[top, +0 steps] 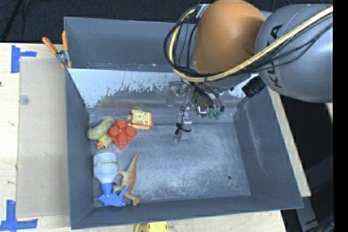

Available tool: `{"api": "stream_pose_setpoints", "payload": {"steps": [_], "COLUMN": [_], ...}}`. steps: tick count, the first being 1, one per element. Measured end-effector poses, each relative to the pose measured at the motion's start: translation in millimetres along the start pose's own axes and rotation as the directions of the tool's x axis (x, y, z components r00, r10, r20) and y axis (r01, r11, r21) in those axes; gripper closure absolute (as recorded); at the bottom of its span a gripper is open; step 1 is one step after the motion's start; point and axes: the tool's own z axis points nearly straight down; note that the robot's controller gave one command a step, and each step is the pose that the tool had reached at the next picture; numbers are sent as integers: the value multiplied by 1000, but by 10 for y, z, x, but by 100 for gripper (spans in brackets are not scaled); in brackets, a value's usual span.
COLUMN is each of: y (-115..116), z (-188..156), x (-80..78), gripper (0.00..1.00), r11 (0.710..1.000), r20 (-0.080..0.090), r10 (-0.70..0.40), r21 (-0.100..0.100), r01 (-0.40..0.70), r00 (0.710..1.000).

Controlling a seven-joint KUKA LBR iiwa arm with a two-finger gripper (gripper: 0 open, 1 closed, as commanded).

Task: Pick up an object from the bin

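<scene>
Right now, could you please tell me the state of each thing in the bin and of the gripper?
gripper: over bare bin floor, apart from the toys.
red block: flat, touching yellow-green toy.
yellow tile: lying beside red block.
white bottle: lying down, blue end toward near wall.
tan dinosaur: lying beside the bottle.

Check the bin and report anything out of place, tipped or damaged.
Nothing looks spilled or broken. All the things crowd the left wall; among them a white-and-blue bottle lies on its side beside a tan figure. The end effector hangs over bare floor at mid-bin, apart from the small orange tile nearest it.
</scene>
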Motion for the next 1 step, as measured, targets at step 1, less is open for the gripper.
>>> {"api": "stream_pose_setpoints", "payload": {"steps": [1], "y": [-6], "z": [-48], "x": [-13], "gripper": [0], "r11": [1000], "r20": [8], "r10": [3], "r21": [-1], "r01": [-3], "r00": [1000]}}
